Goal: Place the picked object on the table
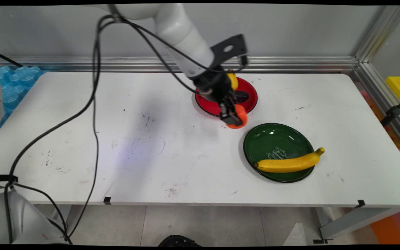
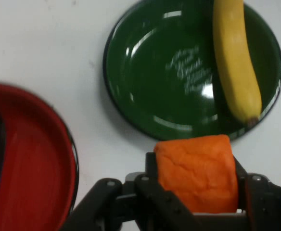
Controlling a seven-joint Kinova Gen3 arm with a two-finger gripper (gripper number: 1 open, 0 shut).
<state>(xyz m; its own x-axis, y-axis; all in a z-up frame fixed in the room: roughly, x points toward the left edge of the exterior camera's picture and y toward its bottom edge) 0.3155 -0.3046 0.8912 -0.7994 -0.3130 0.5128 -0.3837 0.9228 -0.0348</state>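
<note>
Two plates sit on the white table (image 1: 116, 139): a red plate (image 1: 248, 100) toward the back and a green plate (image 1: 273, 142) nearer the front right. The gripper (image 1: 234, 116) is clamped on an orange block (image 1: 239, 117), held above the table at the red plate's near rim, between the two plates. A banana (image 1: 290, 162) lies across the green plate, its long axis running left to right, stem tip overhanging the right rim. Another yellow piece (image 1: 233, 80) rests on the red plate behind the gripper.
</note>
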